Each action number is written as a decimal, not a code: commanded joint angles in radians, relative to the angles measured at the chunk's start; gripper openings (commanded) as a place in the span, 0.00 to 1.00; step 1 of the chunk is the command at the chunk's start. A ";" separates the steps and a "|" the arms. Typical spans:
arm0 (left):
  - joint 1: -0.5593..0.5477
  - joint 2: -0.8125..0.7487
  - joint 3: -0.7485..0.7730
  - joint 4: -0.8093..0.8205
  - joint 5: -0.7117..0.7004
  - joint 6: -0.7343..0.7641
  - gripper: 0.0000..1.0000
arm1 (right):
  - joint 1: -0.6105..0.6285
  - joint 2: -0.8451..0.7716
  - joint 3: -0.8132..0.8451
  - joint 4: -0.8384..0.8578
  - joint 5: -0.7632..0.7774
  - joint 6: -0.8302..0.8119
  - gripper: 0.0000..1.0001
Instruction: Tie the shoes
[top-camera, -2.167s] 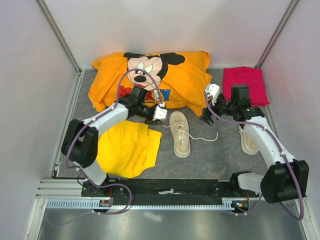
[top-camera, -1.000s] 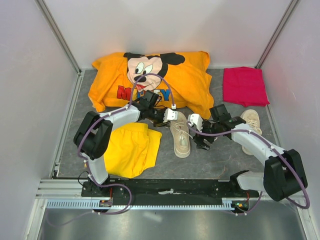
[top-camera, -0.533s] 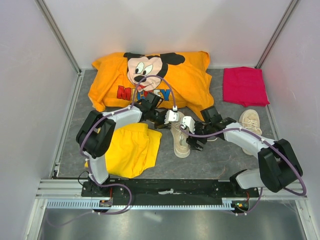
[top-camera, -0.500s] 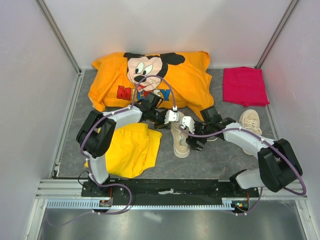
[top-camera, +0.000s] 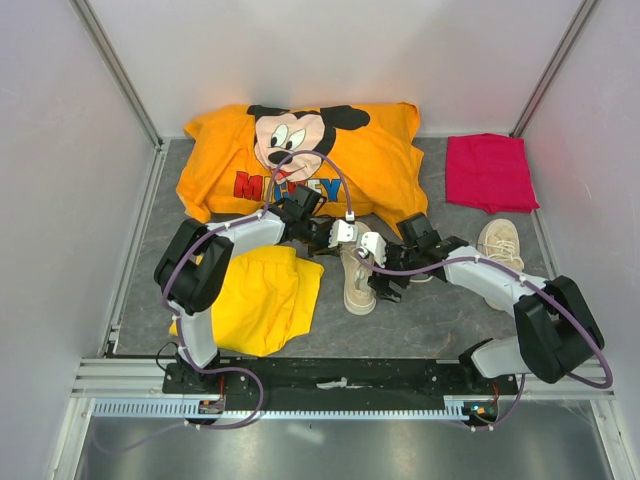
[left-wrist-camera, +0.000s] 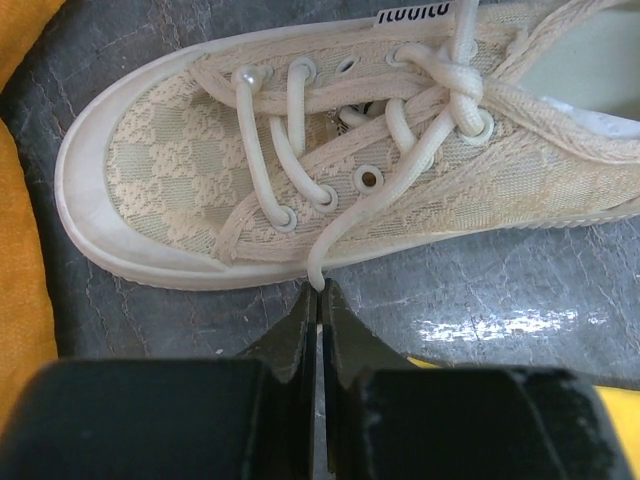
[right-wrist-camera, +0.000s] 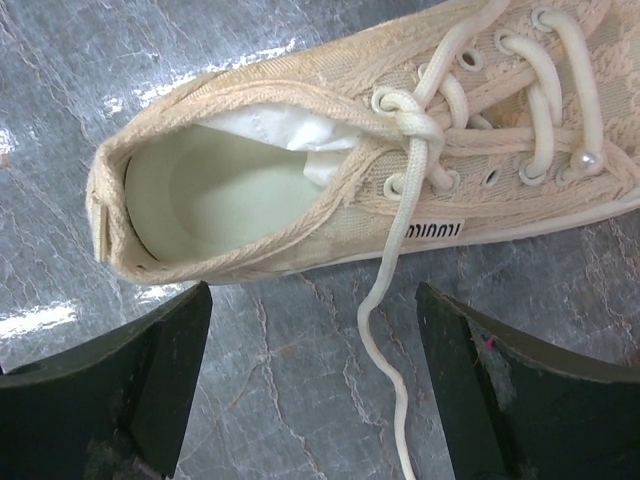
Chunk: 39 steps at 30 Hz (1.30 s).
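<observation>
The right arm has swung in from the right side of the table (top-camera: 440, 320), where it hung beside the second shoe (top-camera: 497, 245) a couple of seconds ago, and the left fingers have snapped together in that time. Now both arms are at the middle shoe (top-camera: 353, 290), a cream low-top sitting on its sole near the centre of the grey surface, a little toward the near edge. Its white laces are crossed once at the top eyelets, with no bow. From that crossing the pinched lace (left-wrist-camera: 372, 212) runs down over the side of the shoe, straight into the left gripper (left-wrist-camera: 318, 300), whose jaws are clamped shut on the lace tip just off the sole. On the opposite flank sits the right gripper (right-wrist-camera: 312, 330), jaws spread wide and holding nothing. The loose lace (right-wrist-camera: 383, 300) trails from the crossing down onto the table between its two fingers, touching neither. A small pearl-like bead (right-wrist-camera: 585, 158) sits among the lower lace rows. The second shoe rests on its own close to the right edge, well apart from the first, and no gripper is near it. Yellow shorts (top-camera: 255, 300) lie just beside the middle shoe on the left. A big orange T-shirt (top-camera: 380, 160) is spread along the far edge, and a folded red cloth (top-camera: 490, 172) fills the far right corner.
</observation>
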<state>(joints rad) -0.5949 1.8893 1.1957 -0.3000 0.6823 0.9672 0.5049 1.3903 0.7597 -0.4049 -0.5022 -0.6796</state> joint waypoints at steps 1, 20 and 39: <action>-0.008 -0.028 0.022 0.027 0.031 -0.035 0.02 | 0.008 -0.048 0.006 -0.006 0.031 0.017 0.91; -0.009 -0.156 -0.016 0.249 0.287 -0.461 0.02 | -0.249 -0.103 -0.039 -0.158 0.045 -0.032 0.71; -0.008 -0.173 -0.076 0.322 0.263 -0.561 0.01 | -0.249 0.075 -0.065 0.006 0.220 -0.020 0.29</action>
<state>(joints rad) -0.5980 1.7409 1.1252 -0.0402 0.9245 0.4343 0.2581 1.4456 0.7120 -0.4355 -0.3580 -0.6956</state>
